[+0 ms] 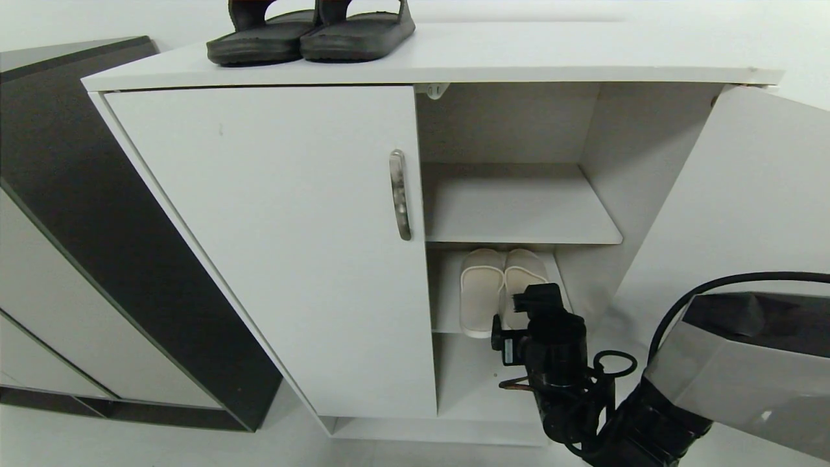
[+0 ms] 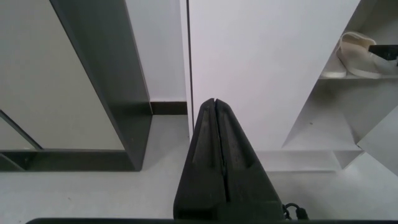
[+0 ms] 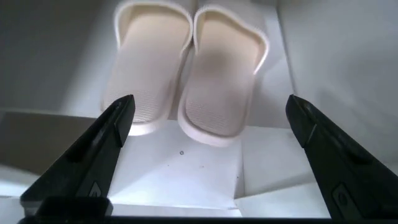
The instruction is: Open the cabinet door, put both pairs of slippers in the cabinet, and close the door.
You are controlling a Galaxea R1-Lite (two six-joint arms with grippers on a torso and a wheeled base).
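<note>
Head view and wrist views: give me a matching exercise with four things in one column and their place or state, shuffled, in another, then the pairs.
1. black slippers
2. white slippers
3. left gripper
4. right gripper

A. open
B. on top of the cabinet
C. shut
D. on a shelf inside the cabinet

Pairs: 1-B, 2-D, 3-C, 4-A.

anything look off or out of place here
The black slippers sit on the cabinet top, not inside. The white pair is shelved, its near ends slightly overhanging the shelf edge. Nothing looks damaged.
</note>
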